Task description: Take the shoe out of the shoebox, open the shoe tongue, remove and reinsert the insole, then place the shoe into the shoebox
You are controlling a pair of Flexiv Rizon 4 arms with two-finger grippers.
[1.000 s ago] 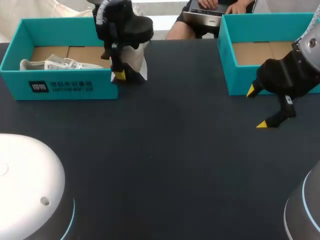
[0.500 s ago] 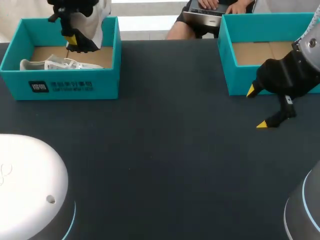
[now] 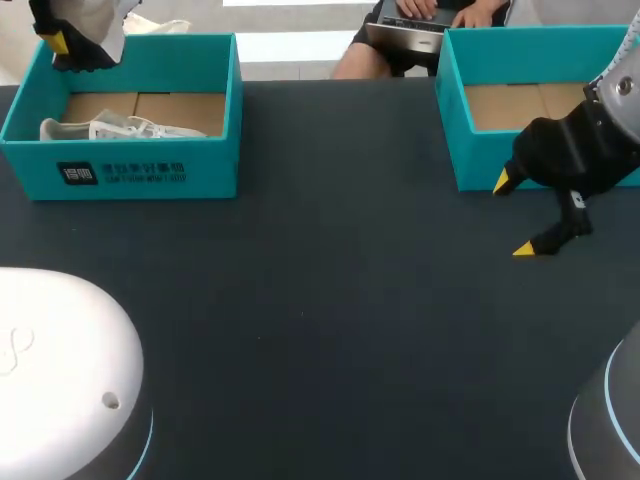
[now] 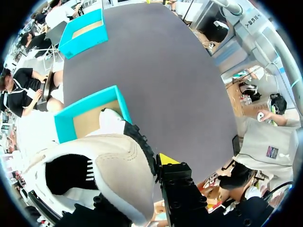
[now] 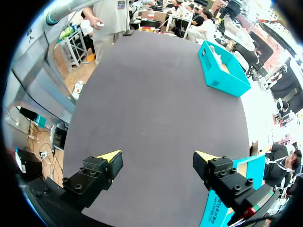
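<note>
My left gripper [image 3: 62, 42] hangs over the far left corner of the left teal shoebox [image 3: 130, 172], shut on a beige-and-white shoe [image 3: 100, 14]. In the left wrist view that shoe [image 4: 111, 163] fills the space by my left gripper [image 4: 142, 166]. One yellow fingertip [image 4: 166, 159] presses its side and the other is hidden behind it. The shoebox [image 4: 64, 130] lies below. A second white shoe [image 3: 110, 128] lies inside that box. My right gripper [image 3: 518, 214] stands open with nothing in it, just in front of the right teal shoebox [image 3: 455, 120]. In the right wrist view my right gripper [image 5: 157, 158] is over bare tabletop.
The dark table [image 3: 330, 300] stretches between the two boxes. The right shoebox shows only its cardboard floor [image 3: 520, 100]. In the right wrist view the left shoebox [image 5: 222, 73] sits far ahead, and the near box's wall [image 5: 222, 203] is beside the gripper.
My left arm has carried the shoe leftward and away from me, from the left box's front right corner to above its far left corner. The right arm has not moved.
</note>
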